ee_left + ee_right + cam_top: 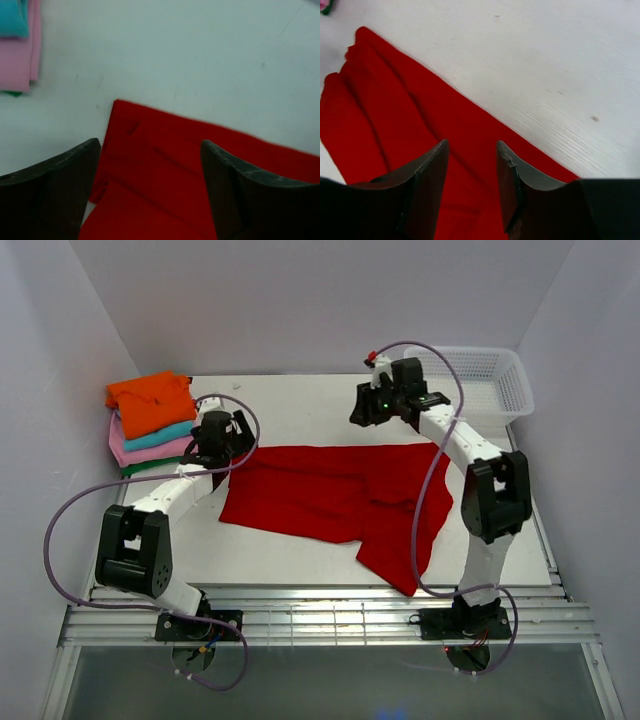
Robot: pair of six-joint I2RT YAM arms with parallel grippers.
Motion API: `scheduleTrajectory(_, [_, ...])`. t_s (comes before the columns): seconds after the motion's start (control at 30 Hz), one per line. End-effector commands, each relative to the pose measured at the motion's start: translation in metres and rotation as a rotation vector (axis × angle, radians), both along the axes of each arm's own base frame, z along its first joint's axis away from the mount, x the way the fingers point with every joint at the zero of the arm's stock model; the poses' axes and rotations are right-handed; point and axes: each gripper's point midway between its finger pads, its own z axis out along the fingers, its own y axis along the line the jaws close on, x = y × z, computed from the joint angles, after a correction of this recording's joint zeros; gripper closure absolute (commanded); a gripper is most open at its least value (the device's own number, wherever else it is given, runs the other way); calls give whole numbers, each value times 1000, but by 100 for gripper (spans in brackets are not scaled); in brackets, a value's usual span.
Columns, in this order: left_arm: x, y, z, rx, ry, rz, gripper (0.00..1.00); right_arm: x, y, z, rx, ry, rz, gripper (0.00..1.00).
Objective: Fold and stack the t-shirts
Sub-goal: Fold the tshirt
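Note:
The bright red t-shirt (330,495) lies spread on the white table, its lower right part folded down toward the near edge. My left gripper (238,440) hovers open over the shirt's far left corner; in the left wrist view (150,145) the red cloth (150,170) lies between the spread fingers. My right gripper (362,412) is open above the shirt's far edge; the right wrist view (472,143) shows the red cloth (395,115) below the jaws. Neither gripper holds anything. A folded stack at the far left has orange (150,400), teal (160,435), pink (150,452) and dark green (140,468) tees.
A white mesh basket (480,380) stands at the back right. The stack's teal (12,17) and pink (17,55) edges show at the top left of the left wrist view. White walls close in the table on three sides. Purple cables loop off both arms.

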Motion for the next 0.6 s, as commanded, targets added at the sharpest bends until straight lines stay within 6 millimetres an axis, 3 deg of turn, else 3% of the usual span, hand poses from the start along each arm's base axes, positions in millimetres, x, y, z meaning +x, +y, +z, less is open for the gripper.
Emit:
scheduleTrajectory(0.0, [-14,-12,-9,-92,40,-74,4,-20,75,-18,109,102,236,51])
scheduleTrajectory(0.13, [-19,-9,-38,-79,130,-74,2,-21,128,-39,118,115,329,51])
scheduleTrajectory(0.3, [-23,-9,-34,-112,72,-85,2,-26,178,-50,194,144,413,50])
scheduleTrajectory(0.47, [-16,-5,-39,-98,58,-87,2,-35,199,-55,243,164,440,50])
scheduleTrajectory(0.57, [-11,-2,-51,-103,67,-79,2,-45,201,-62,236,161,442,50])
